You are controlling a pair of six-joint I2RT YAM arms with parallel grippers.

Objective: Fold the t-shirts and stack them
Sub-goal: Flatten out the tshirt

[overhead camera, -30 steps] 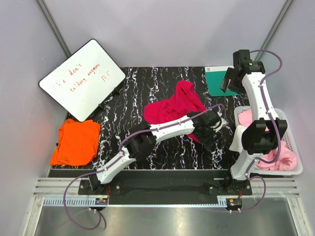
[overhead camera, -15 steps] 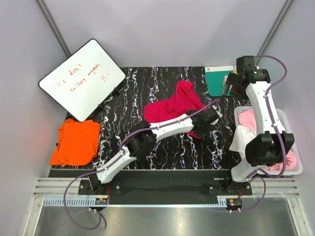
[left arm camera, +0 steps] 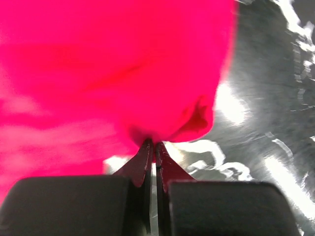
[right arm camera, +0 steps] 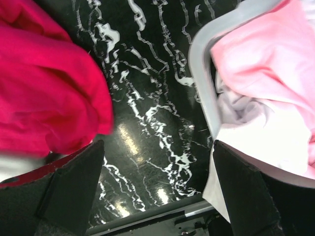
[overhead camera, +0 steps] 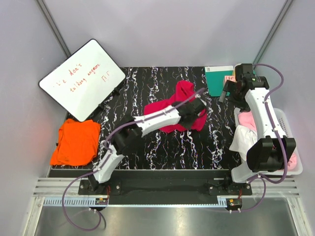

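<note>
Pinching the magenta-red t-shirt (left arm camera: pixel 113 73) is the left gripper (left arm camera: pixel 152 144), while the right gripper (right arm camera: pixel 157 189) gapes wide

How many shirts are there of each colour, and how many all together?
red shirt: 1
orange shirt: 1
pink shirt, in the basket: 1
white shirt, hanging over the basket's edge: 1
total: 4

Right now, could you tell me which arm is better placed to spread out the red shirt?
Left: the left tool is shut on the red shirt; the right tool hangs open, holding nothing.
</note>
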